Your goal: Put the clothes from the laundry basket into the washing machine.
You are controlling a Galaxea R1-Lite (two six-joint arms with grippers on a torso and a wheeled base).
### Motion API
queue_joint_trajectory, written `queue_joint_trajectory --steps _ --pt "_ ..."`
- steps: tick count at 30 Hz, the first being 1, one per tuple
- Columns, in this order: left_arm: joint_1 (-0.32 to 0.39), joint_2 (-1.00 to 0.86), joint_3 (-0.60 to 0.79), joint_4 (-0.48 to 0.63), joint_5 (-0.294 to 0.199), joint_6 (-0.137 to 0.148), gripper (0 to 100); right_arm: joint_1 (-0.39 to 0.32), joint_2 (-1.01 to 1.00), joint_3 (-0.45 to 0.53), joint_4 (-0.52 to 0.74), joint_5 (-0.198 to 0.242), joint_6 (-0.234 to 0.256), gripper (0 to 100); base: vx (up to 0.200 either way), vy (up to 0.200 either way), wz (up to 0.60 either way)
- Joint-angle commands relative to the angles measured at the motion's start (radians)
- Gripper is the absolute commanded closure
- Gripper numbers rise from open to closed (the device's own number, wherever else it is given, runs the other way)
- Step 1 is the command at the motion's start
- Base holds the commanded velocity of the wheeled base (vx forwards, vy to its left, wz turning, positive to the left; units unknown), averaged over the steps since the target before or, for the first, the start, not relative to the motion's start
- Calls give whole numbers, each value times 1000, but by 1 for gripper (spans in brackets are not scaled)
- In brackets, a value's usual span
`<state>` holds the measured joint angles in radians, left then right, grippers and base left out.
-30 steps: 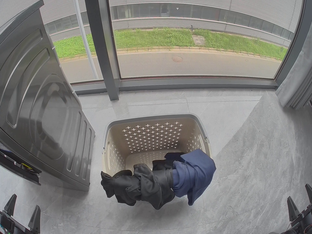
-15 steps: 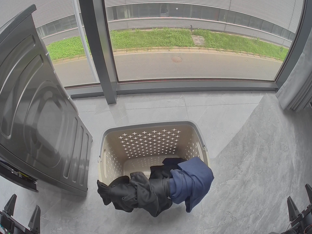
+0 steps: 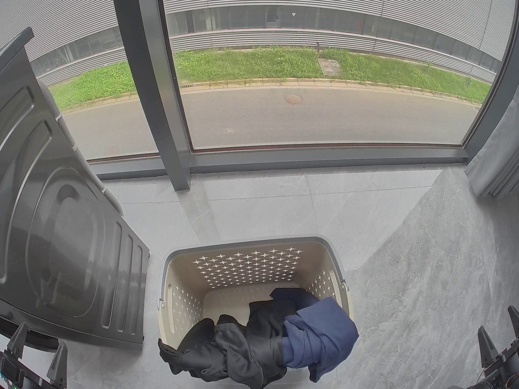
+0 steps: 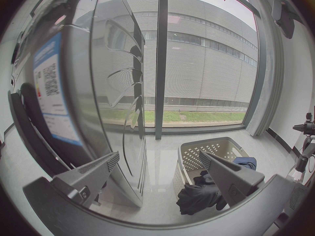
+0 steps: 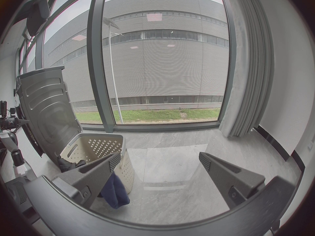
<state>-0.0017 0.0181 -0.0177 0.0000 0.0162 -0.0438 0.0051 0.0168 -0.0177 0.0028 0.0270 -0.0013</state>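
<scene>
A beige laundry basket (image 3: 184,276) (image 4: 193,148) (image 5: 98,141) stands on the grey floor in front of me. Black clothes (image 3: 227,349) (image 4: 197,194) and a blue garment (image 3: 319,336) (image 5: 113,190) hang over its near rim. To the left stands the grey washing machine (image 3: 59,233) (image 4: 108,82) (image 5: 46,105). My left gripper (image 3: 35,349) (image 4: 157,164) is open at the lower left, near the machine's base, holding nothing. My right gripper (image 3: 500,333) (image 5: 157,164) is open at the lower right, clear of the basket.
A large floor-to-ceiling window with a dark frame post (image 3: 157,82) lies beyond the basket. A grey curtain (image 3: 497,158) (image 5: 249,66) hangs at the right. Bare floor (image 3: 421,266) stretches right of the basket.
The whole head view has shifted: basket and washing machine now sit lower and nearer in the picture, so the camera has moved. Both grippers keep their places in the picture.
</scene>
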Motion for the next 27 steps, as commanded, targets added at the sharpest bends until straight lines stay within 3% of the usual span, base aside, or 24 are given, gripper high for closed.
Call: queue_joint_trajectory --steps 1,4,10,16,25,27 --pt "0 -15 18 0 1 -1 0 1 -14 16 0 2 0 0 0 0 0" --pt "0 -15 18 0 1 -1 0 1 -14 16 0 1 0 0 0 0 0" --pt "0 -15 18 0 1 -1 0 -1 -14 16 0 1 0 0 200 0 0" --pt "0 -15 18 0 -1 -2 0 -1 -14 16 0 1 0 0 0 0 0" --pt "0 -13 18 0 -1 -2 0 1 -14 16 0 1 0 0 200 0 0" --pt "0 -13 18 0 -1 -2 0 1 -14 16 0 1 0 0 0 0 0"
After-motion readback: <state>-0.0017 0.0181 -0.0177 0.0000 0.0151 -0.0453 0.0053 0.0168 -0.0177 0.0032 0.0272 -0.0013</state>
